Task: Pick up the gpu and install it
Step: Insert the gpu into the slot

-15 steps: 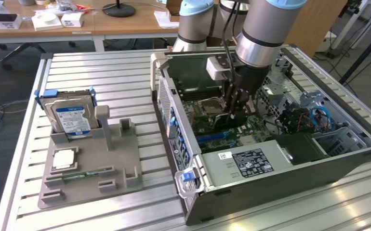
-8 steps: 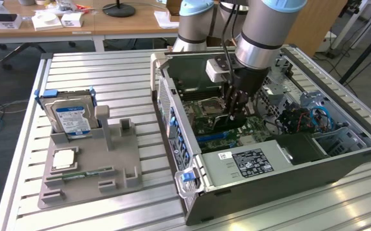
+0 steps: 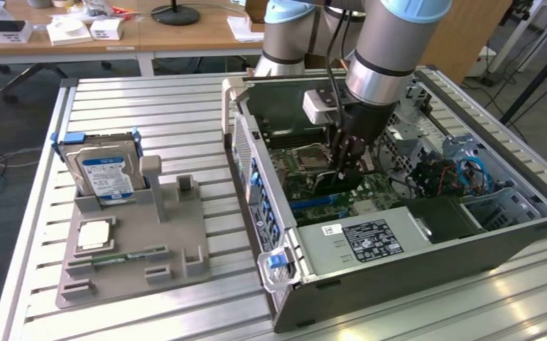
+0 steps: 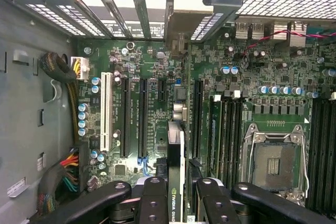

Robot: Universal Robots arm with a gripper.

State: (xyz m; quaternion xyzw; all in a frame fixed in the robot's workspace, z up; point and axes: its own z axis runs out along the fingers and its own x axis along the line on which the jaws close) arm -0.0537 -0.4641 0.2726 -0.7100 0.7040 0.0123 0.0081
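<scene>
gripper (image 3: 347,167) is clamping the gpu (image 4: 176,182) edge-on above the motherboard (image 4: 147,72), CPU socket (image 3: 304,158) at its 9 o'clock in exterior view; should be holding card square to a long slot (image 4: 143,114), lowering straight

The gpu (image 4: 176,179) is a thin card, seen edge-on in the wrist view. Its narrow upper edge is black and green with white "NVIDIA" lettering. It stands upright on its long edge, clamped on its two flat faces by the gripper (image 4: 177,198). It is inside the open case (image 3: 397,284), over the green motherboard (image 4: 152,66), parallel to the long black slots (image 4: 143,114) and in line with the gap between two of them. In the exterior view it shows as a dark flat shape just below the fingers, low in the case. Whether it is seated in a slot cannot be told
</scene>
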